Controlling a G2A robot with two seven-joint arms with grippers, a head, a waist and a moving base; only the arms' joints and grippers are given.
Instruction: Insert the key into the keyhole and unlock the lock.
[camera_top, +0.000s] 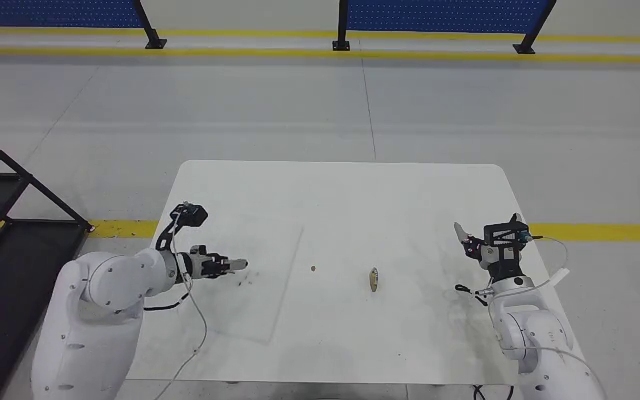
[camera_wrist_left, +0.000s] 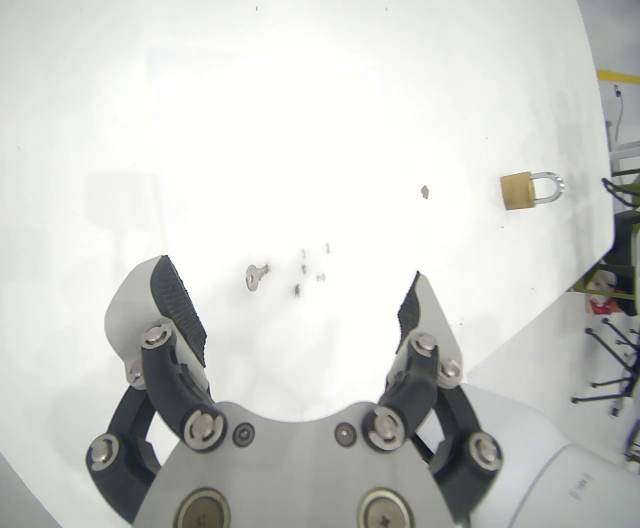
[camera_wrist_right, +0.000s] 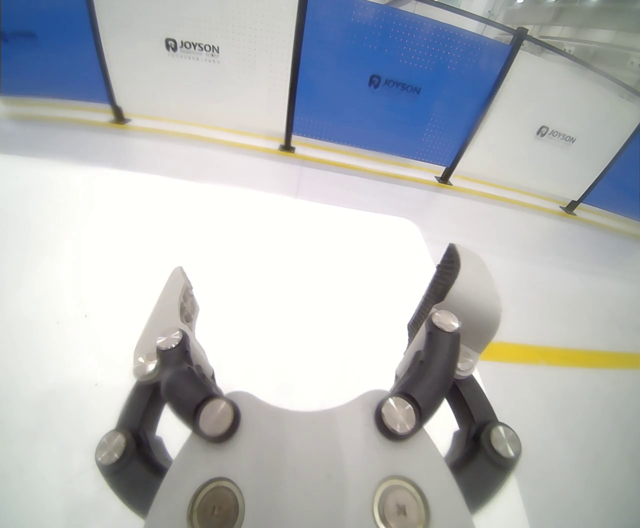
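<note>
Top view: lock (camera_top: 373, 280) lies mid-surface (camera_top: 400, 200). Left hand (camera_top: 238, 265) is well apart from the lock on one side, right hand (camera_top: 462, 236) on the other.

Left wrist view: left hand (camera_wrist_left: 290, 270) spread, empty. Key (camera_wrist_left: 255, 276) lies flat just ahead of it, between hand and lock (camera_wrist_left: 525, 190), blade roughly toward the lock. Left arm is clearly nearer the key. No readable marks on key or lock.

Right wrist view: right hand (camera_wrist_right: 315, 260) spread, empty. Fence panels (camera_wrist_right: 400, 100) carry printed logos.

Small silver key (camera_wrist_left: 253, 276) lying flat, brass padlock (camera_wrist_left: 520, 190) lying well apart
</note>
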